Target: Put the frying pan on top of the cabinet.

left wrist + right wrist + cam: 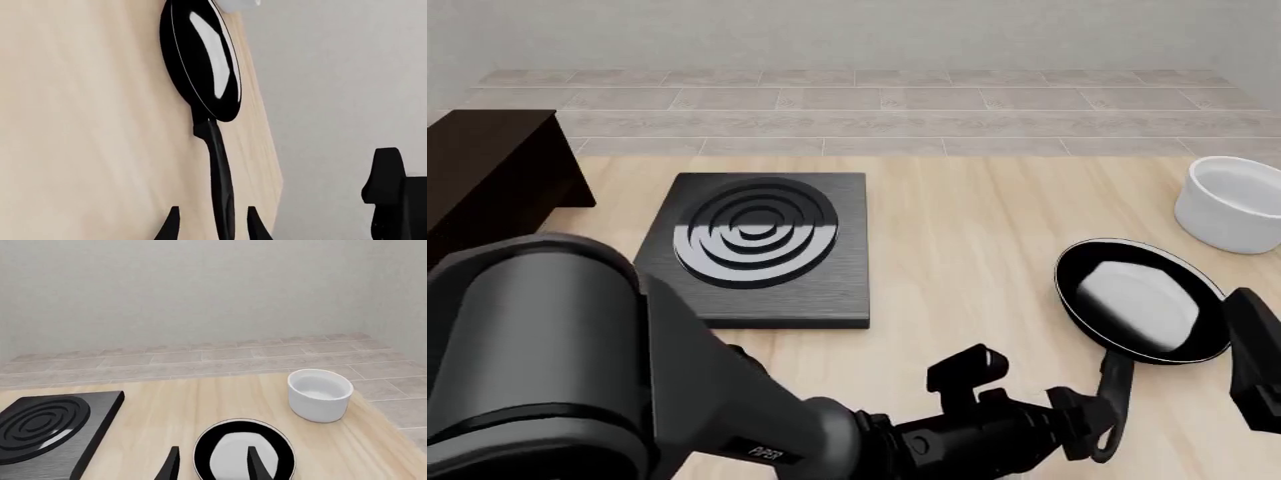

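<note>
Frying pan (1141, 305) flat on the bench (961, 250), just beside the white bowl (1234, 205), well apart from the cabinet (487, 175). Left gripper (212, 222): jaws open, straddling the handle near its end. Right gripper (212, 462) hovers to the right of the pan, jaws open. Judgement: rigid, glossy, likely slippery; head-heavy on a long handle, so grip nearer the bowl of the pan.

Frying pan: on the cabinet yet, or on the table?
On the table. The frying pan lies flat by the white bowl, far from the cabinet.
</note>
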`<action>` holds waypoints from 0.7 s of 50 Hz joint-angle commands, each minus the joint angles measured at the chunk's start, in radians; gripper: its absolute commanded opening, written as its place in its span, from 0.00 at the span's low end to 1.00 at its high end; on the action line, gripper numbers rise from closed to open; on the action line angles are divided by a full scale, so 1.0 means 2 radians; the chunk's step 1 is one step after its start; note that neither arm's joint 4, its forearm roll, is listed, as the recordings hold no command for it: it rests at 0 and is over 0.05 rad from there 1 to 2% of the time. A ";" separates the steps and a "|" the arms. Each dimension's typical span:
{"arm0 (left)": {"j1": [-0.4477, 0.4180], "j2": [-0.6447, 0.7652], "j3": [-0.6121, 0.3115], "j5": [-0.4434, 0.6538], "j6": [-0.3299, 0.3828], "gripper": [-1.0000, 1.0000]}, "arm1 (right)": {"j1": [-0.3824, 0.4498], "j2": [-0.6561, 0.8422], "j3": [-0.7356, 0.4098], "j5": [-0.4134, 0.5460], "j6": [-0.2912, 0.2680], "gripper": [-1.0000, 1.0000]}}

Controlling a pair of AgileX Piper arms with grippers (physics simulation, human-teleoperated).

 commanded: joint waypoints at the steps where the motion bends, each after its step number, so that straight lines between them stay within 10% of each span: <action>1: -0.006 0.013 -0.011 0.004 -0.007 1.00 | -0.002 0.001 0.000 0.000 0.002 1.00; 35: -0.018 0.031 -0.024 -0.007 -0.019 1.00 | -0.004 0.001 0.000 0.000 0.007 1.00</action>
